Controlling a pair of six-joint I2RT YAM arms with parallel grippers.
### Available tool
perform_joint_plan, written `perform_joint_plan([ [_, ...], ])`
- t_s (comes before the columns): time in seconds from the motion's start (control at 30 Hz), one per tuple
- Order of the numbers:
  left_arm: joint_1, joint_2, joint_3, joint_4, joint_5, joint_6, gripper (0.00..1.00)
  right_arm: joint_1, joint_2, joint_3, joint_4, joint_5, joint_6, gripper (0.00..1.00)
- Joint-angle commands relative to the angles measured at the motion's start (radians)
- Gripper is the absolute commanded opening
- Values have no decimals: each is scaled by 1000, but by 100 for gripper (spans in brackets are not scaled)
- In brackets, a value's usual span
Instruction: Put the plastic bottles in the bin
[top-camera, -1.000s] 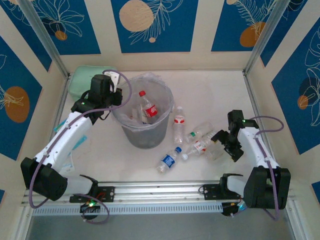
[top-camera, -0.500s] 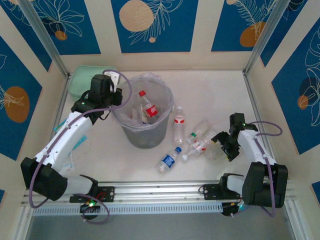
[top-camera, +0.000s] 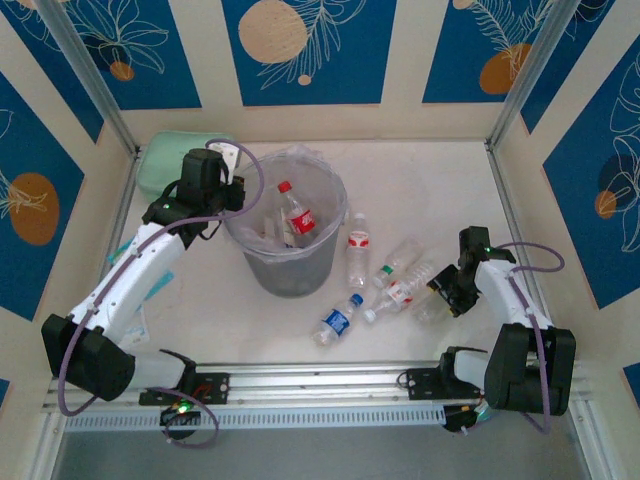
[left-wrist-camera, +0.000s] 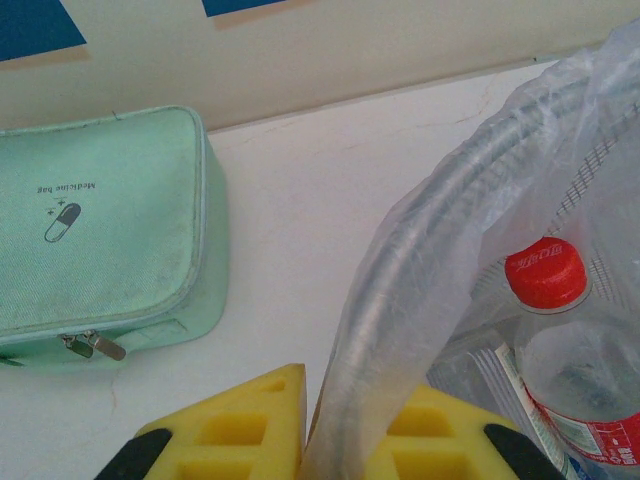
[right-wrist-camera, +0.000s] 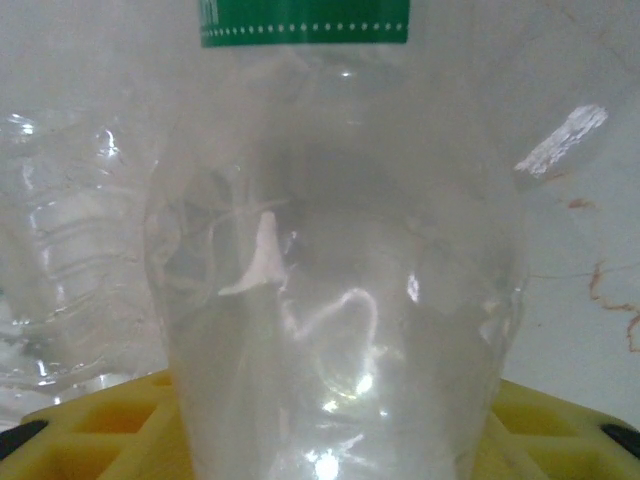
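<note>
1. Top view: bin (top-camera: 290, 268) at centre with a bottle (top-camera: 299, 216) inside. Other bottles (top-camera: 357, 252) lie to its right. The left gripper (top-camera: 232, 192) is at its left rim.
2. Left wrist: the left gripper (left-wrist-camera: 335, 445) pinches the bin (left-wrist-camera: 420, 270) rim, with a pouch (left-wrist-camera: 100, 230) at upper left.
3. Right wrist: the right gripper (right-wrist-camera: 340, 440) straddles a clear bottle (right-wrist-camera: 340, 250); I cannot tell whether it grips.

At least six plastic bottles (top-camera: 357, 250) can be counted, with one bin (top-camera: 290, 272) and one mint-green pouch (top-camera: 163, 165).
</note>
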Motion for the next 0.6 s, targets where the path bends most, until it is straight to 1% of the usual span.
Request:
perform_joint_plan([
  [0.0, -30, 50, -36, -78, 11, 3, 0, -5, 11, 0, -14, -4, 4, 53],
  [0.27, -30, 51, -35, -79, 6, 6, 0, -5, -6, 38, -50, -4, -1, 51],
  [0.33, -30, 50, -36, -79, 5, 6, 0, -5, -20, 60, -64, 5, -7, 50],
  [0.4, -30, 50, -36, -79, 3, 6, 0, -5, -33, 83, -76, 11, -17, 47],
  [0.57, -33, 52, -36, -79, 3, 8, 0, -11, -55, 134, -89, 13, -27, 45],
])
